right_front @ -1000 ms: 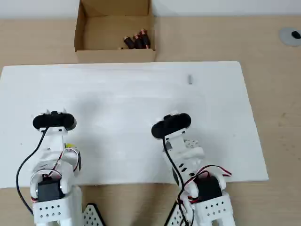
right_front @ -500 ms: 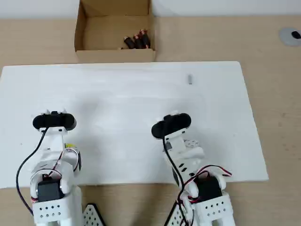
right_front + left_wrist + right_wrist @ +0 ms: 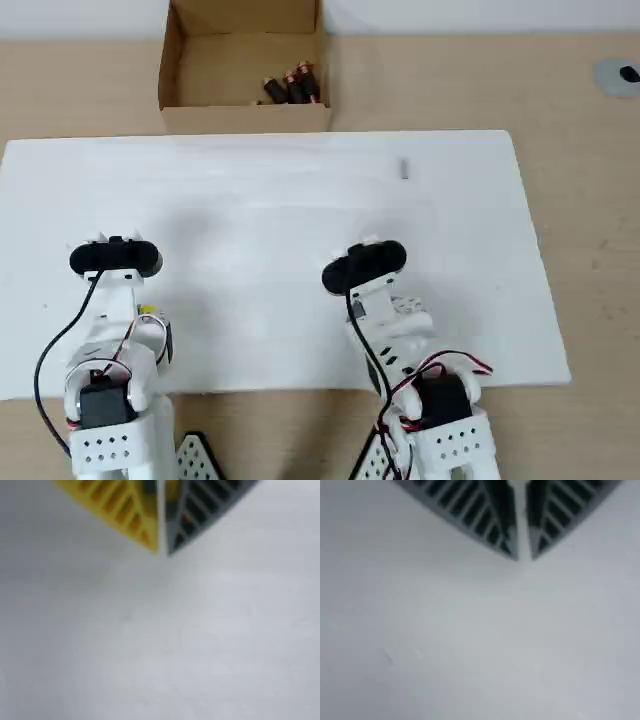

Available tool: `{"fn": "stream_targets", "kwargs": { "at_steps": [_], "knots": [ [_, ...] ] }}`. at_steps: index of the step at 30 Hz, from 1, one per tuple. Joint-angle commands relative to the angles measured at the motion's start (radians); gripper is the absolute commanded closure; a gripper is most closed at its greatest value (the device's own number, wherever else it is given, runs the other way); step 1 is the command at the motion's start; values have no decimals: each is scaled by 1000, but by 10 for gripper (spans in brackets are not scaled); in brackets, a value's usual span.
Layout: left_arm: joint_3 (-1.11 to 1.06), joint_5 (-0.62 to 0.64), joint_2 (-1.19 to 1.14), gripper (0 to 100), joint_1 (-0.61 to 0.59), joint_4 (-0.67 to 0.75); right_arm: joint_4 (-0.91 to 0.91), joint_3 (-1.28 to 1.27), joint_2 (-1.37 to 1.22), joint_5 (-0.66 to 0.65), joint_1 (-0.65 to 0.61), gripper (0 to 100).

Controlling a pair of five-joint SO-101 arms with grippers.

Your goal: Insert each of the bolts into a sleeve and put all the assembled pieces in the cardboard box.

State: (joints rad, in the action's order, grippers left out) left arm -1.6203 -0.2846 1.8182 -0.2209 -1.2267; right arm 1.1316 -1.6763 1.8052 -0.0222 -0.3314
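Seemingly near done: left jaws, right jaws both clenched, empty, over white sheet [image 3: 250, 200]. Assembled pieces [image 3: 290, 87] in cardboard box [image 3: 245, 118], well ahead of left jaws. We flag small grey item [image 3: 404, 168] ahead of right jaws: if stray part, easily missed, or slips from pinch

Wht sheet [image 3: 300, 230] on wood tbl [image 3: 585, 150].
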Motion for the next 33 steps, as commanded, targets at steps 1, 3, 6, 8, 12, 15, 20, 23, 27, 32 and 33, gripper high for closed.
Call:
{"fn": "stream_targets", "kwargs": {
  "at_steps": [1, 3, 6, 8, 12, 15, 20, 23, 27, 32, 33],
  "knots": [
    [6, -3, 5, 994, -12, 17, -18, 2, 116, -8, 8, 989],
    [6, -3, 5, 994, -12, 17, -18, 2, 116, -8, 8, 989],
    [6, -3, 5, 994, -12, 17, -18, 2, 116, -8, 8, 989],
    [6, -3, 5, 994, -12, 17, -18, 2, 116, -8, 8, 989],
    [6, -3, 5, 994, -12, 17, -18, 2, 116, -8, 8, 989],
    [6, -3, 5, 994, -12, 17, -18, 2, 116, -8, 8, 989],
    [6, -3, 5, 994, -12, 17, -18, 2, 116, -8, 8, 989],
    [6, -3, 5, 994, -12, 17, -18, 2, 116, -8, 8, 989],
    [6, -3, 5, 994, -12, 17, -18, 2, 116, -8, 8, 989],
    [6, -3, 5, 994, -12, 17, -18, 2, 116, -8, 8, 989],
    [6, -3, 5, 994, -12, 17, -18, 2, 116, -8, 8, 989]
  ]
}}
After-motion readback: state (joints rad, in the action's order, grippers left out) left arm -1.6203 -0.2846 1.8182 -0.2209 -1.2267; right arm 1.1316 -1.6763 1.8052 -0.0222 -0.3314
